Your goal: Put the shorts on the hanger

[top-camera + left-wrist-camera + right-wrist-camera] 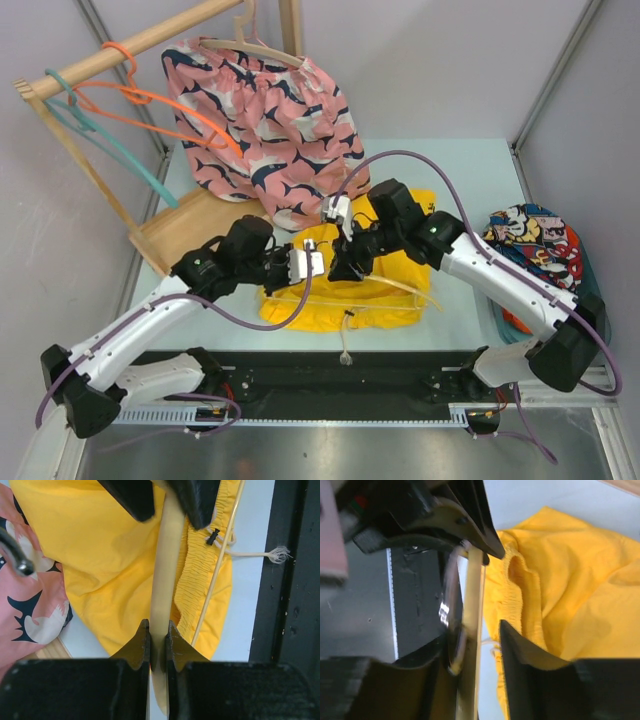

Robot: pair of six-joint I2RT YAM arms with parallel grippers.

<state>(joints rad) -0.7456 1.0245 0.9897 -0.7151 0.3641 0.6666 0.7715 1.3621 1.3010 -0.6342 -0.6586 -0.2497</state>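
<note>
On your right, a blue-green bin (590, 275) holds one cartoon cloth (530, 245). One pair of yellow shorts (400, 280) lies on the pale table (470, 170), with grey walls around. Your left gripper (157, 630) pinches the pale hanger (167, 570) tight over the shorts. Your right gripper (475, 640) has its fingers apart around that hanger. The wooden rail (130, 48) carries three hangers: an orange hanger (150, 98), a teal hanger (100, 130), and a wooden hanger (250, 45) with pink shorts (270, 130).

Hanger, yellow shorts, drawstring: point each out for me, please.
hanger (165, 580), left wrist view, middle of its pale bar.
shorts (105, 555), left wrist view, plain fabric left of the bar.
drawstring (276, 555), left wrist view, its frayed end.
</note>
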